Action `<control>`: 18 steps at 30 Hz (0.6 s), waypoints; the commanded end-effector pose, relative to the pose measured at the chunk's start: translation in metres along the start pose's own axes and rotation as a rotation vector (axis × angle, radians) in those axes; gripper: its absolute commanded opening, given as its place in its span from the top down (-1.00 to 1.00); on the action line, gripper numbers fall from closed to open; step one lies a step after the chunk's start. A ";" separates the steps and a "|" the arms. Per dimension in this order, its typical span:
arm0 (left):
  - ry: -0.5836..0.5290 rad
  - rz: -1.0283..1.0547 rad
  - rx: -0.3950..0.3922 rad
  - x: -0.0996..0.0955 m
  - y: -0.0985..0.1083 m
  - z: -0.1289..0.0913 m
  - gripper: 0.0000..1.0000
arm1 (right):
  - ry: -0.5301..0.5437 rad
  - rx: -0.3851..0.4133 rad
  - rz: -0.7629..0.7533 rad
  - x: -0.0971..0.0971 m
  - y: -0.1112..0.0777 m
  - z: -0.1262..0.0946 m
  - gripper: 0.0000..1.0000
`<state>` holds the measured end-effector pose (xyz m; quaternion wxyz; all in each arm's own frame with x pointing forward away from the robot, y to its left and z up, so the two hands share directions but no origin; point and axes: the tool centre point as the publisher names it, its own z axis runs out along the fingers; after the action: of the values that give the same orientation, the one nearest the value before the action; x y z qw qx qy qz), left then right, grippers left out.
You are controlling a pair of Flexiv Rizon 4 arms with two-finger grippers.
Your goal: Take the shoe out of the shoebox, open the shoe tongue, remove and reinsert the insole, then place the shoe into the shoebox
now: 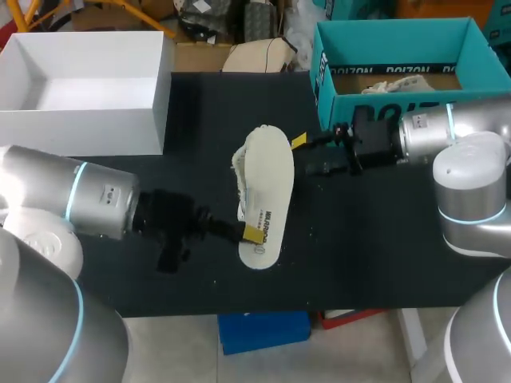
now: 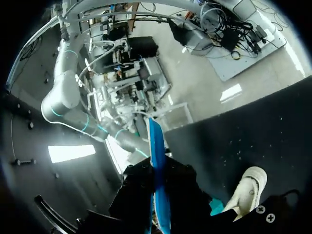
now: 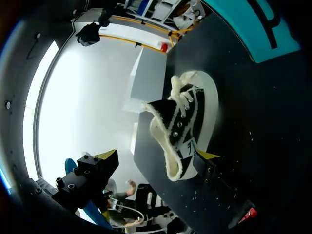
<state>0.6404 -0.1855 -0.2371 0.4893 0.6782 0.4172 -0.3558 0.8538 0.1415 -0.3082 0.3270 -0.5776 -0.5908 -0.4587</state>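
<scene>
Head view: both arms reach in low over the black bench (image 1: pixel 383 239). The left pincer (image 1: pixel 249 233) is above the shoe (image 1: pixel 267 187), which lies mid-bench, and the right pincer (image 1: pixel 305 155) is beside its far end. The teal shoebox (image 1: pixel 391 44) stands behind.
Left wrist view: the shoe is off at the lower right — whether the pincer grips anything, I cannot tell.
Right wrist view: the pincer is spread wide, holding nothing — one yellow tip is just beside the shoe's opening.

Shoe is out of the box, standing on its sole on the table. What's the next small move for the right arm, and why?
Probably close the right end effector on the shoe to steady it. It stands open, with one yellow tip at the sole edge and the other clear of the shoe. The shoe stands on its sole, and the left end effector is above it, though whether it grips anything I cannot tell.
</scene>
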 end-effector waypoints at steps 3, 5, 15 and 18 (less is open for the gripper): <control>-0.081 0.011 -0.055 0.041 -0.004 -0.008 1.00 | 0.000 -0.004 0.000 0.000 -0.001 0.001 -1.00; -0.091 0.005 -0.060 0.050 -0.002 -0.011 1.00 | 0.000 -0.004 0.000 0.000 -0.001 0.001 -1.00; -0.119 0.014 -0.056 0.077 0.018 -0.024 1.00 | 0.000 -0.004 0.000 0.000 -0.001 0.001 -1.00; -0.104 -0.008 -0.067 0.082 0.026 -0.026 1.00 | 0.000 -0.004 0.000 0.000 -0.001 0.001 -1.00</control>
<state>0.6892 -0.1435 -0.2929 0.5368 0.6365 0.4074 -0.3751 0.8535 0.1411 -0.3078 0.3268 -0.5778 -0.5911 -0.4583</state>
